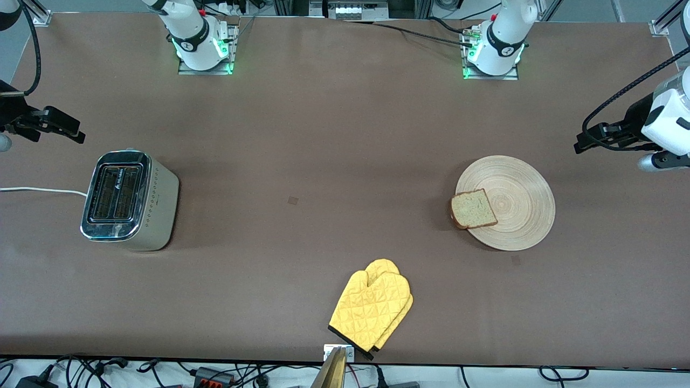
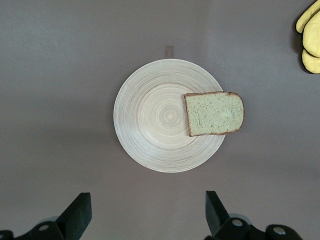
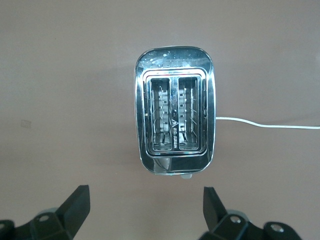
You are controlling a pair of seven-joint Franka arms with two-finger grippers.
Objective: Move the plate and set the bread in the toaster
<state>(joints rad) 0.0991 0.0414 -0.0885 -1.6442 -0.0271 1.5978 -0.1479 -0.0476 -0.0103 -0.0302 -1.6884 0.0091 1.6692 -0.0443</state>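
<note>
Bread (image 1: pixel 473 209) lies on the plate (image 1: pixel 517 188) (overhanging its rim); left pincer (image 2: pixel 145 212) and right pincer (image 3: pixel 145 212) hover apart, the right above the toaster (image 1: pixel 129 200).

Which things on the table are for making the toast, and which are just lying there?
For the job: the plate, the bread lying on its edge, the toaster.

Just lying there: the yellow oven mitts, nearer the front camera.
</note>
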